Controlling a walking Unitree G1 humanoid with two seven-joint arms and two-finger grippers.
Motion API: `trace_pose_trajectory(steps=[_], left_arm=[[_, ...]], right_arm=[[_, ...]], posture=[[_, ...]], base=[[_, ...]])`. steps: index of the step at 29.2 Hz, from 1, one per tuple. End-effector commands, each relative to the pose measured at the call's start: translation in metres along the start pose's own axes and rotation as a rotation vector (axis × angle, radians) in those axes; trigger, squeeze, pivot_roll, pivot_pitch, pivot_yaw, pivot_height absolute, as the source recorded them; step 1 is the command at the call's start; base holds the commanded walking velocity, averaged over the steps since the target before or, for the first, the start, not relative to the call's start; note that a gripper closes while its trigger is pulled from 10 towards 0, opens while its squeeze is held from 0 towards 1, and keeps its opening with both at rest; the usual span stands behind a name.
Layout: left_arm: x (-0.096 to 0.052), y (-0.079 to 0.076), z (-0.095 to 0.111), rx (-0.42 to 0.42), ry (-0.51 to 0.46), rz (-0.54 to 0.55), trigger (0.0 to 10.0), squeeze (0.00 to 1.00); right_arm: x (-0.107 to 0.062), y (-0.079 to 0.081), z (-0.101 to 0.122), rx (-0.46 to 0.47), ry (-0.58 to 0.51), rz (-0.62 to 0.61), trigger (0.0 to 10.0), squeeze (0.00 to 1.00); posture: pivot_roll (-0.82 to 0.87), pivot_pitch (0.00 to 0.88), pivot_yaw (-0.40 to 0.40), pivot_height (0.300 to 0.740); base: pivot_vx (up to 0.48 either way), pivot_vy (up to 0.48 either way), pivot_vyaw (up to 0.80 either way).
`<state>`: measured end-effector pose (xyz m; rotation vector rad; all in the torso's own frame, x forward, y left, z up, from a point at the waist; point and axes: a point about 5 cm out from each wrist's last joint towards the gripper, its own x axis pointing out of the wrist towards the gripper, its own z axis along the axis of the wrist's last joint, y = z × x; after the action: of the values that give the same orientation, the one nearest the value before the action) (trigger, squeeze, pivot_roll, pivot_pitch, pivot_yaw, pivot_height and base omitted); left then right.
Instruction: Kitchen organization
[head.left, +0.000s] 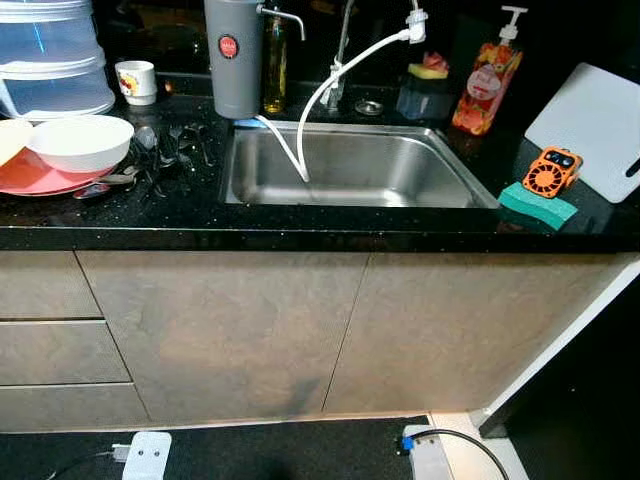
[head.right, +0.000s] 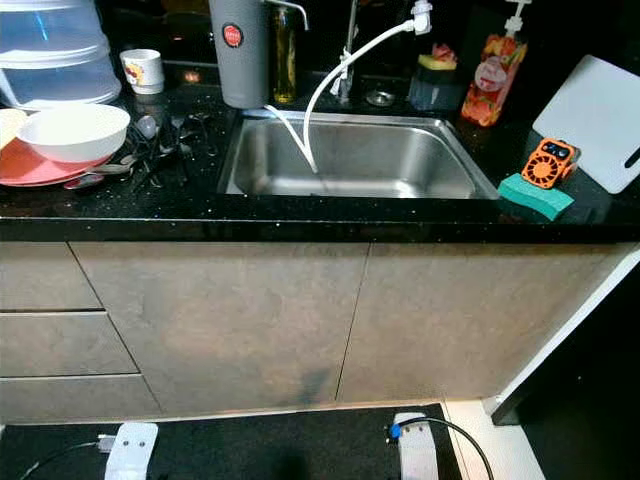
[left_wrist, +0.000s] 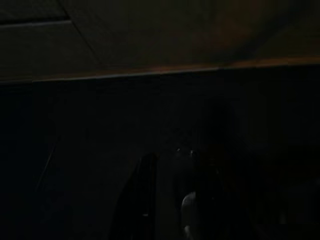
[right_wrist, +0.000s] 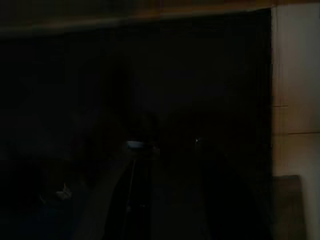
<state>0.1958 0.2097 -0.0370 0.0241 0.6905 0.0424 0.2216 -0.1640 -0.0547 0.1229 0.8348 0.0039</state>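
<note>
A steel sink (head.left: 350, 168) is set into the black countertop (head.left: 300, 225) straight ahead. A white hose (head.left: 330, 85) runs from the tap down into the basin. On the left, a white bowl (head.left: 80, 142) rests on a pink plate (head.left: 35, 178), with dark cutlery (head.left: 170, 150) beside them. To the right of the sink, a green sponge (head.left: 538, 206) carries a small orange fan (head.left: 551, 171). Both arms hang low in the shade: the left gripper (left_wrist: 172, 200) and right gripper (right_wrist: 175, 190) are faint dark shapes in their wrist views.
At the back stand a grey water filter (head.left: 233, 55), an oil bottle (head.left: 274, 65), a soap pump bottle (head.left: 487, 85), a white mug (head.left: 137, 81) and clear stacked containers (head.left: 50, 55). A white cutting board (head.left: 590, 130) leans at the right. Beige cabinet doors (head.left: 300, 330) are below, with the robot's two arms showing at the bottom edge.
</note>
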Motion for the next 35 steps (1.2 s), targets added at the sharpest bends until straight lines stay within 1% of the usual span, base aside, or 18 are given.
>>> trace_pose_trajectory(steps=[1, 2, 4, 6, 8, 9, 13, 15, 17, 18, 20, 25, 26, 30, 35], left_arm=[[0.001, -0.003, -0.006, -0.028, 0.016, -0.007, 10.0, 0.0], [0.002, -0.005, -0.005, -0.01, 0.006, -0.014, 10.0, 0.0], [0.004, -0.006, -0.003, -0.001, 0.002, -0.017, 10.0, 0.0], [0.008, -0.007, 0.001, 0.0, -0.023, -0.027, 10.0, 0.0], [0.009, -0.006, 0.002, 0.002, -0.025, -0.028, 10.0, 0.0], [0.012, -0.004, 0.005, 0.009, -0.039, -0.038, 10.0, 0.0], [0.013, 0.0, 0.008, 0.006, -0.049, -0.039, 10.0, 0.0], [0.014, 0.006, 0.008, -0.034, -0.044, -0.014, 10.0, 0.0], [0.015, 0.008, 0.008, -0.033, -0.039, -0.005, 10.0, 0.0], [0.015, 0.01, 0.007, -0.015, -0.036, -0.016, 10.0, 0.0], [0.015, 0.01, 0.007, -0.001, -0.037, -0.022, 10.0, 0.0], [0.017, 0.008, 0.008, -0.019, -0.048, -0.021, 10.0, 0.0], [0.018, 0.007, 0.007, -0.032, -0.046, -0.025, 10.0, 0.0], [0.019, 0.005, 0.006, -0.041, -0.039, -0.033, 10.0, 0.0], [0.019, 0.002, 0.007, -0.048, -0.045, -0.046, 10.0, 0.0]], right_arm=[[0.0, 0.002, -0.004, 0.063, -0.004, 0.009, 10.0, 0.0], [0.001, 0.004, -0.006, 0.071, 0.004, 0.023, 10.0, 0.0], [0.001, 0.006, -0.008, 0.062, 0.018, 0.03, 10.0, 0.0], [0.003, 0.006, -0.012, 0.054, 0.036, 0.032, 10.0, 0.0], [0.003, 0.006, -0.012, 0.055, 0.036, 0.032, 10.0, 0.0], [0.004, 0.007, -0.013, 0.062, 0.031, 0.038, 10.0, 0.0], [0.004, 0.008, -0.016, 0.069, 0.035, 0.046, 10.0, 0.0], [0.004, 0.008, -0.019, 0.068, 0.041, 0.044, 10.0, 0.0], [0.003, 0.008, -0.021, 0.07, 0.041, 0.043, 10.0, 0.0], [0.003, 0.007, -0.025, 0.079, 0.042, 0.04, 10.0, 0.0], [0.002, 0.007, -0.026, 0.08, 0.045, 0.037, 10.0, 0.0], [0.002, 0.0, -0.026, 0.076, 0.042, -0.006, 10.0, 0.0], [0.003, 0.0, -0.026, 0.075, 0.04, -0.006, 10.0, 0.0], [0.003, -0.001, -0.024, 0.061, 0.038, -0.003, 10.0, 0.0], [0.003, -0.002, -0.021, 0.064, 0.028, -0.011, 10.0, 0.0]], posture=[[0.07, 0.068, -0.044, 0.74], [0.07, 0.068, -0.044, 0.74], [0.08, 0.068, -0.036, 0.74], [0.08, 0.068, -0.02, 0.74], [0.08, 0.068, -0.02, 0.74], [0.08, 0.068, 0.0, 0.74], [0.09, 0.071, 0.026, 0.74], [0.09, 0.073, 0.044, 0.74], [0.09, 0.074, 0.05, 0.74], [0.09, 0.074, 0.066, 0.74], [0.09, 0.074, 0.067, 0.74], [0.08, 0.074, 0.069, 0.74], [0.08, 0.072, 0.065, 0.74], [0.08, 0.077, 0.064, 0.74], [0.08, 0.08, 0.058, 0.74]], base=[[0.0, 0.0, 0.0], [0.0, 0.0, 0.0], [0.0, 0.0, 0.0], [0.0, 0.0, 0.0], [0.0, 0.0, 0.0], [0.0, 0.0, 0.0], [0.0, 0.0, 0.0], [0.0, 0.0, 0.0], [0.0, 0.0, 0.0], [0.0, 0.0, 0.0], [0.0, 0.0, 0.0], [0.0, 0.0, 0.0], [0.0, 0.0, 0.0], [0.0, 0.0, 0.0], [0.0, 0.405, 0.0]])
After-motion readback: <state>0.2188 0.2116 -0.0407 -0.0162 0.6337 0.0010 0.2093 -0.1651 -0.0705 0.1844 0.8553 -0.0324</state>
